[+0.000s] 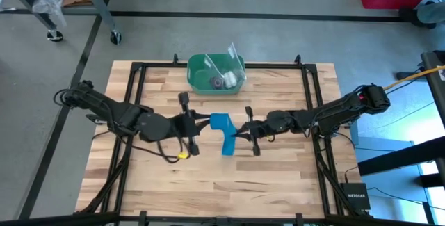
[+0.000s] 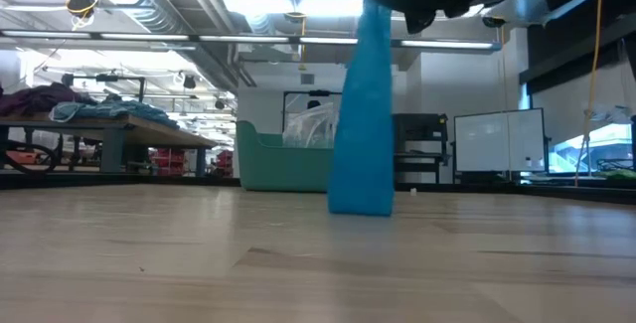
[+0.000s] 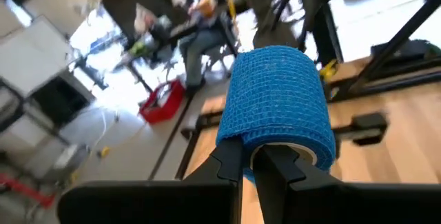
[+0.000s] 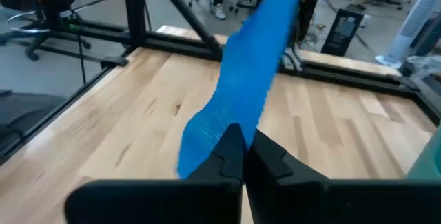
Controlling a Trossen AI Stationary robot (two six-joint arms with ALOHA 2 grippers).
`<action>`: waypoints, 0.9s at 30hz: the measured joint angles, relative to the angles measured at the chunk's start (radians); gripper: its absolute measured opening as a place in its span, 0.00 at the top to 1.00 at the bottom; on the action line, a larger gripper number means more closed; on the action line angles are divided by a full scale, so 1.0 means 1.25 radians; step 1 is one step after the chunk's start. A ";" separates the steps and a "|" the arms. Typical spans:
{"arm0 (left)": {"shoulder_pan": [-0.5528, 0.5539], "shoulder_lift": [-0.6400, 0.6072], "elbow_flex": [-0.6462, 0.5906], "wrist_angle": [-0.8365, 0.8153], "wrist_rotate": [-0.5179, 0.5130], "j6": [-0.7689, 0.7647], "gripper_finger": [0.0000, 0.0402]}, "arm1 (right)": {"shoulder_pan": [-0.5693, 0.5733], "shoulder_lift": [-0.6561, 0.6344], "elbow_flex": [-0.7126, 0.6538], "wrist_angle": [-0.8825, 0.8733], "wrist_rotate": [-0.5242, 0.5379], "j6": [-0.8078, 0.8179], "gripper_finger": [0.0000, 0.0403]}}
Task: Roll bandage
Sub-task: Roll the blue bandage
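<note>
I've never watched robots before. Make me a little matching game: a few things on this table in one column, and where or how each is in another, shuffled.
Things:
1. bandage
2. green bin
3. left gripper
4. right gripper

States:
A. fingers shut on the rolled part
B. stands at the table's far edge
C. bright blue, held above the table between both arms
D. fingers shut on the loose strip

Pairs: 1-C, 2-B, 3-A, 4-D

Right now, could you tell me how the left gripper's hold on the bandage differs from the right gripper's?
The left gripper is shut on the bandage's rolled end, a wound blue cylinder; the right gripper is shut on the loose flat tail. The roll sits compact above the left fingers; the tail hangs from the right, its end reaching the table. Both are shut, facing each other mid-table.
</note>
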 joint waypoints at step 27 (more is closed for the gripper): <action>0.026 0.035 0.000 0.005 0.019 0.002 0.97 | -0.023 0.053 -0.002 0.054 0.016 0.066 0.46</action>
